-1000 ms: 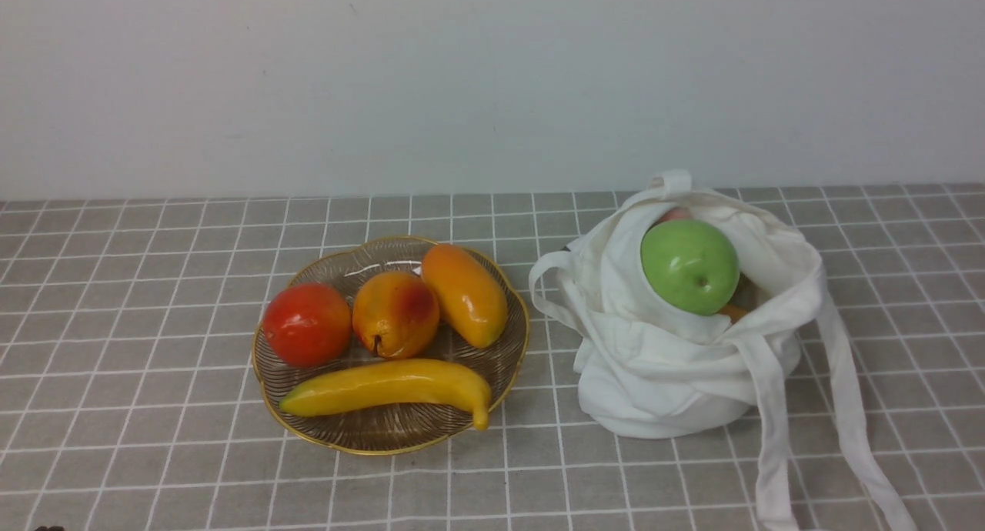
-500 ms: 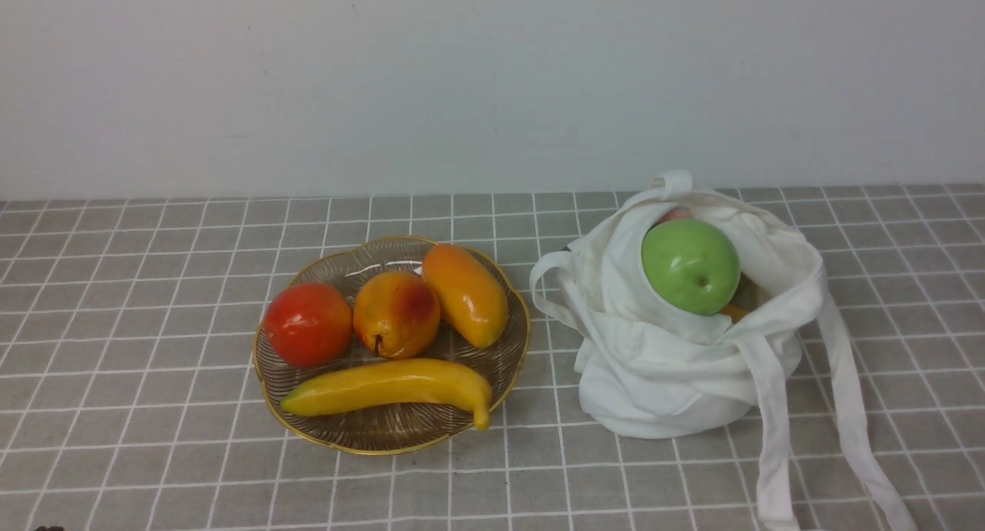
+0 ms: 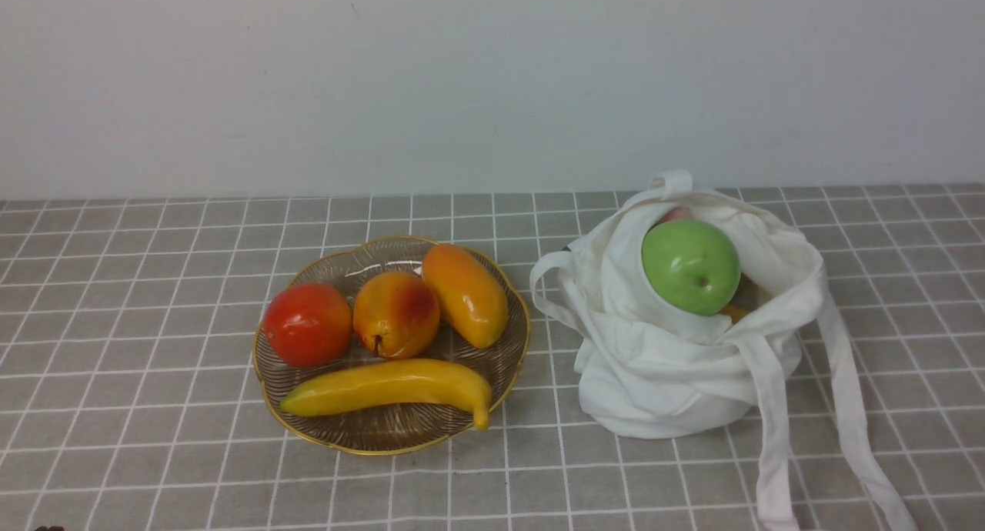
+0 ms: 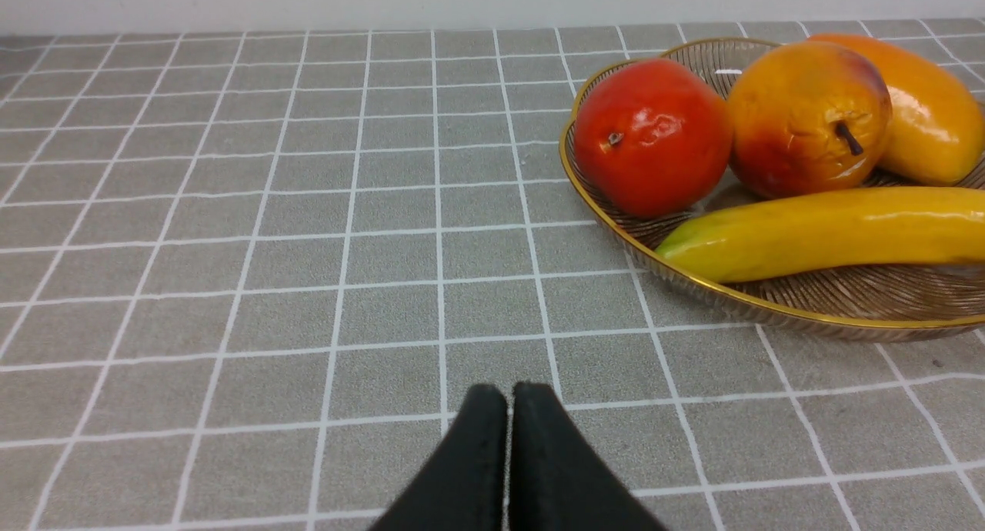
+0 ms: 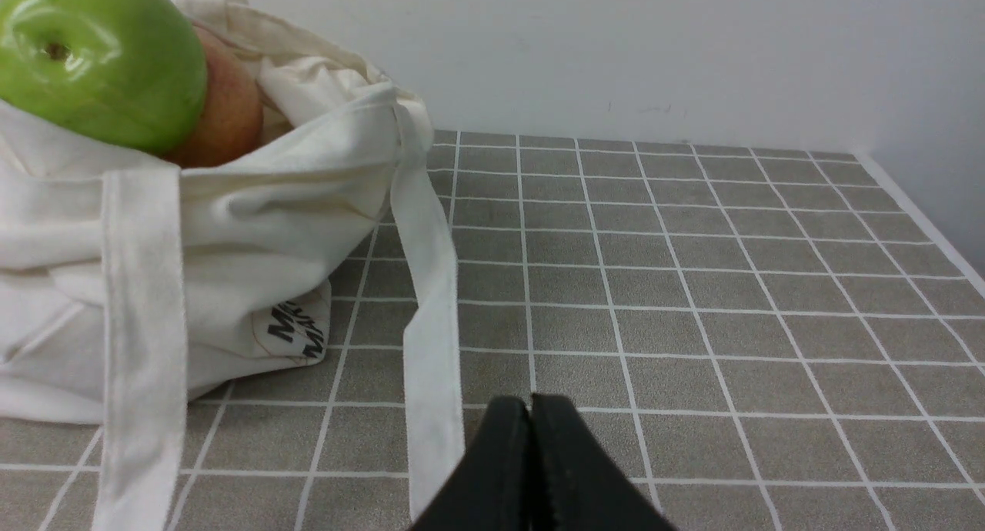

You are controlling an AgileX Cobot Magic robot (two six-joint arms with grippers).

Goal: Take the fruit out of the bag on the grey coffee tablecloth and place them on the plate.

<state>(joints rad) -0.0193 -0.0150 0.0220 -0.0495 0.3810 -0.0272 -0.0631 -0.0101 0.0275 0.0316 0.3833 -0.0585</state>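
The front view looks forward and down from farther back. Both wrist views look forward from nearer, low over the cloth (image 3: 138,408). The left wrist view shares the plate (image 3: 392,431) with it; the right shares the bag (image 3: 654,377).

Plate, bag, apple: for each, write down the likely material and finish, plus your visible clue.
Plate: probably glass, glossy; see-through brown, ribbed.
Bag: woven cloth, likely cotton, matt; soft folds.
Apple: perhaps plastic, shiny; sharp highlights, though real skin might match.
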